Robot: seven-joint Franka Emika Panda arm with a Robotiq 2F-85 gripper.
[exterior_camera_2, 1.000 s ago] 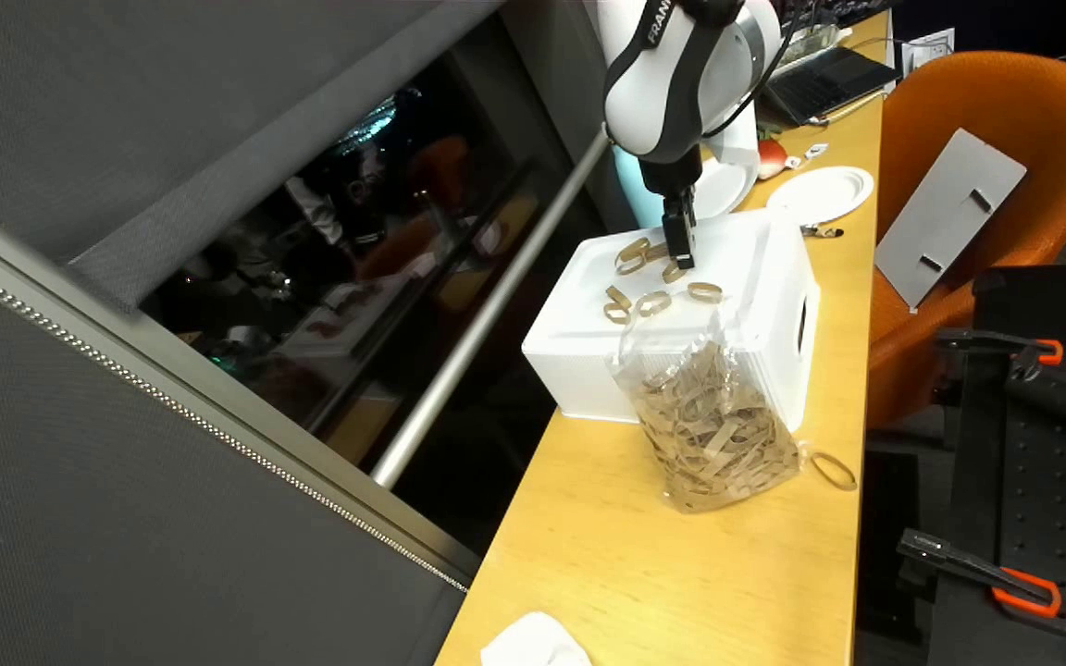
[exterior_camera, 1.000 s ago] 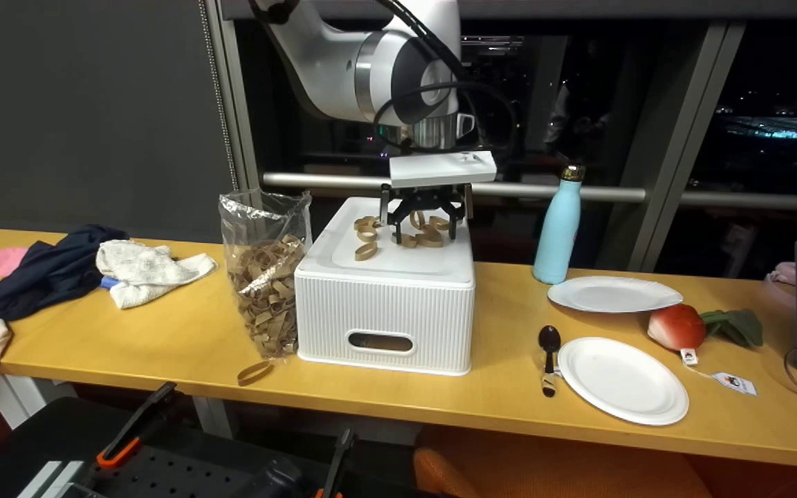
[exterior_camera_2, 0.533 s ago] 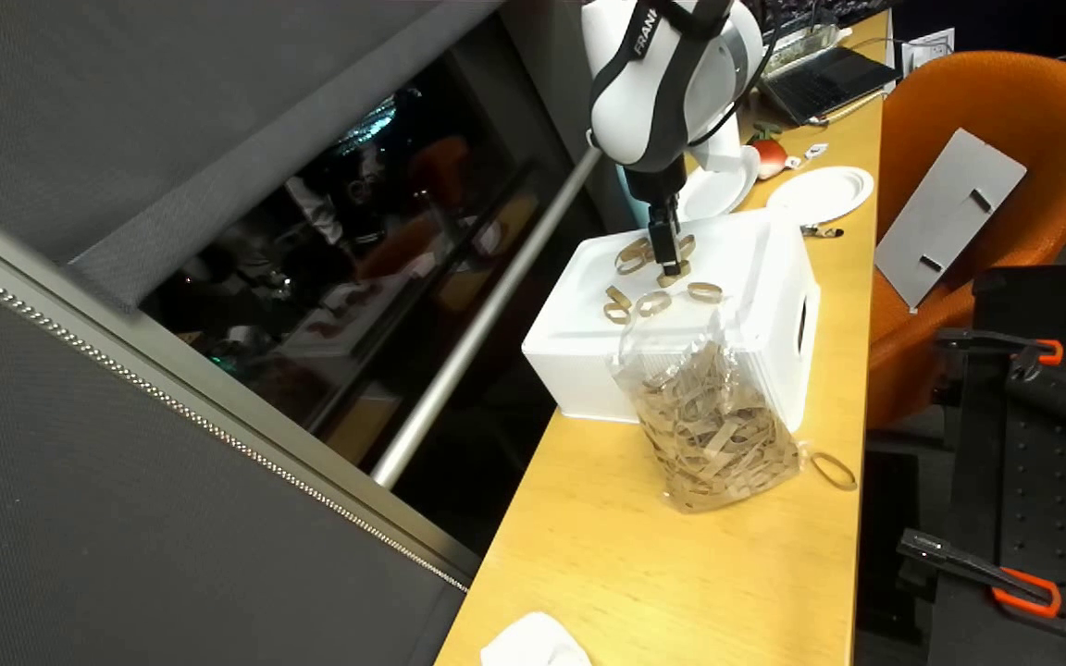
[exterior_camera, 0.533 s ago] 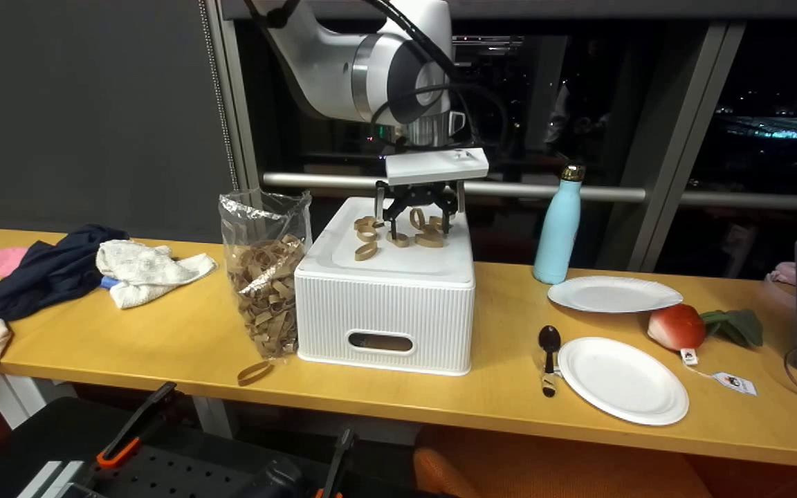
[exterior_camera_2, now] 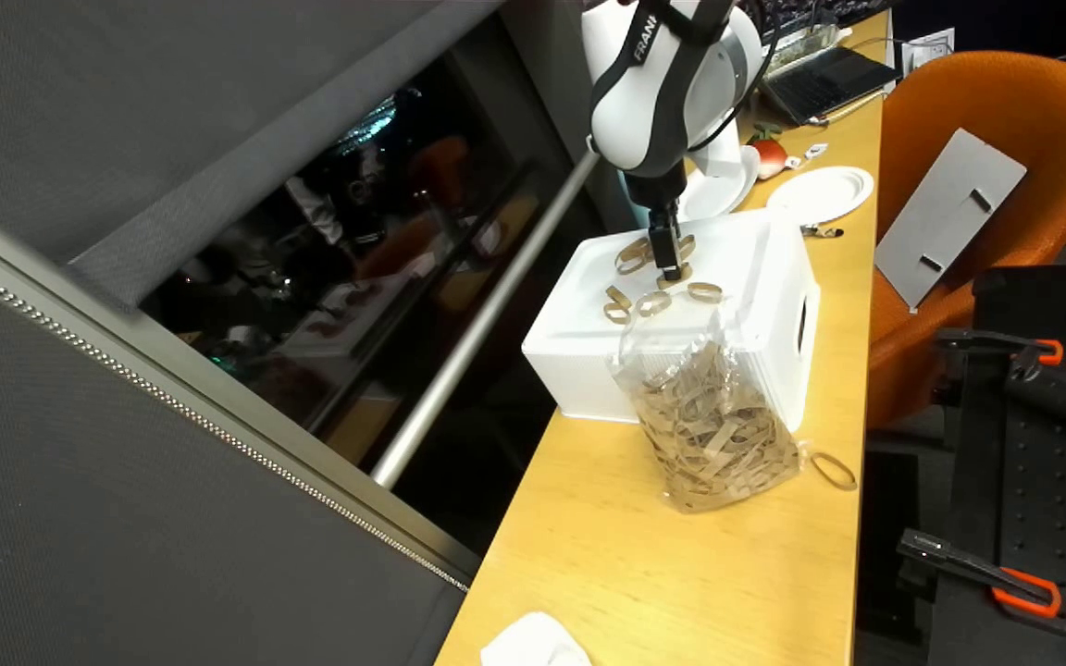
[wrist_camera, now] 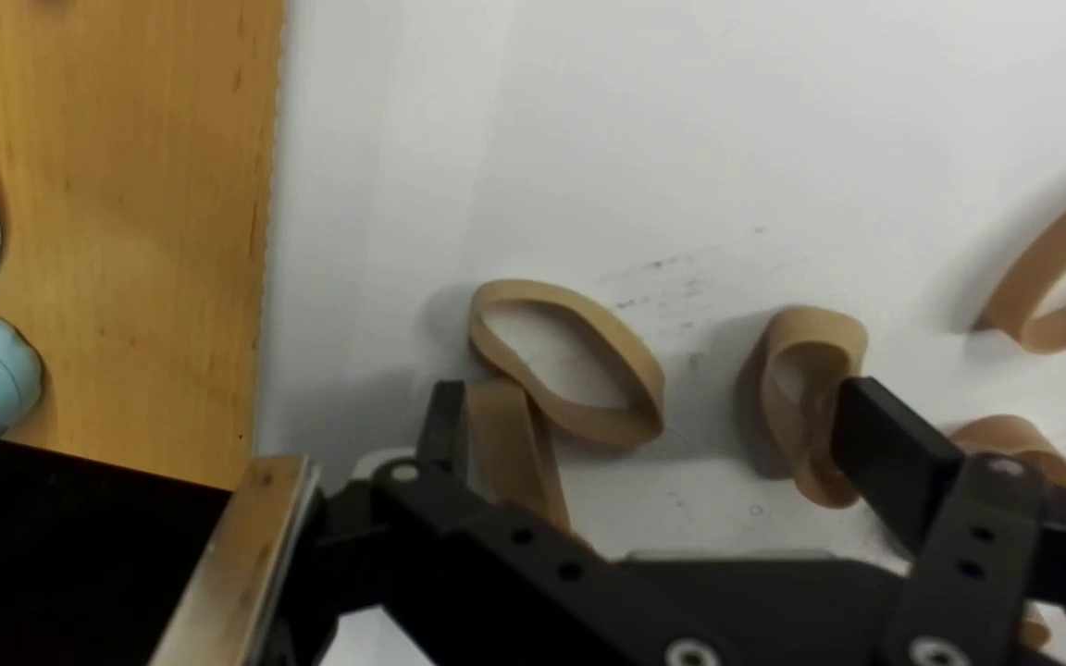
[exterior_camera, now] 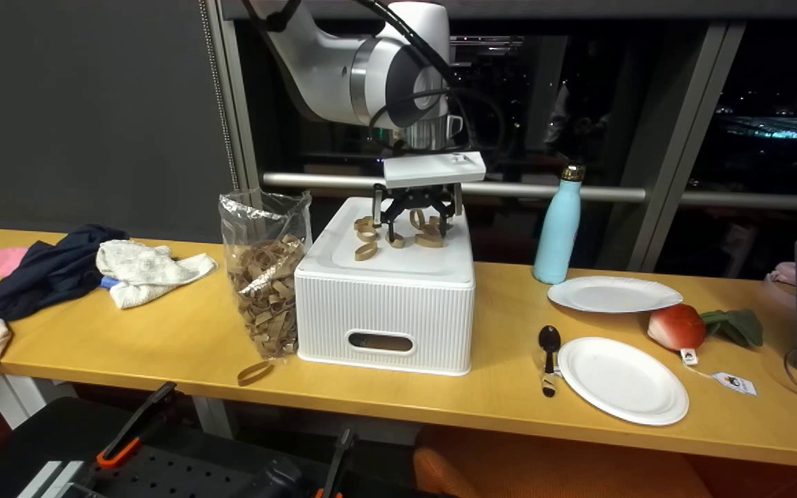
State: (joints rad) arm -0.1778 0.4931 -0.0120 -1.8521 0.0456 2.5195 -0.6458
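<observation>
Basically, tool [wrist_camera: 651,407] wide, straddling loose bands [wrist_camera: 607,423] atop the box [exterior_camera: 385,304]; whether it touches any is hard to tell. Likely light, soft, springy; best pinch one across its standing walls.

One white ribbed plastic box [exterior_camera: 385,304], and on it at least six tan looped bands [wrist_camera: 507,444], overlap hiding the exact score! One more tan band [exterior_camera: 256,380] on the yellow wooden table [exterior_camera: 163,332]. One clear plastic bag [exterior_camera: 257,220], two white round plates [exterior_camera: 623,380], one pale-blue bottle [exterior_camera: 559,232], one dark spoon [exterior_camera: 549,337], two black-and-orange clamps [exterior_camera_2: 949,560], one black two-fingered gripper [wrist_camera: 649,402]!
</observation>
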